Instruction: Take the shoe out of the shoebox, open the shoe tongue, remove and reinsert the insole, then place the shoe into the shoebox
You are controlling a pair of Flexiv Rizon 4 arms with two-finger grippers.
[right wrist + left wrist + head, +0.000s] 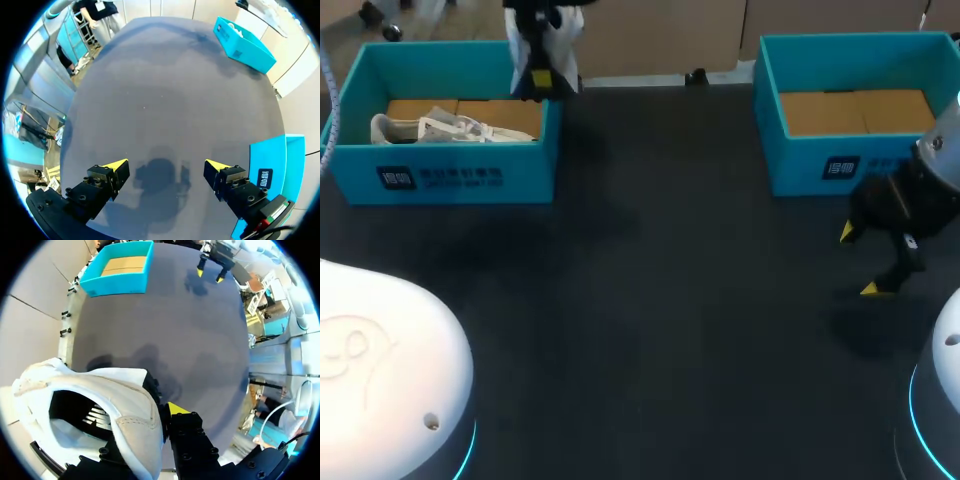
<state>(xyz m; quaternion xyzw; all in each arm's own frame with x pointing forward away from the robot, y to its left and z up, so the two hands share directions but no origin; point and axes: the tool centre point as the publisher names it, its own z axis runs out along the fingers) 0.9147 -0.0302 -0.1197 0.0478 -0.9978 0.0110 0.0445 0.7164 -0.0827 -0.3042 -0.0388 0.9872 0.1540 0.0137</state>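
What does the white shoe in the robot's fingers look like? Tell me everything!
The white shoe looks like a cloth sneaker with stitched seams. Its opening faces the wrist camera, dark inside with something pale at the bottom. It hangs above the dark table, touching only the left gripper, which pinches its side wall: one yellow-tipped finger outside, the other apparently hidden inside.
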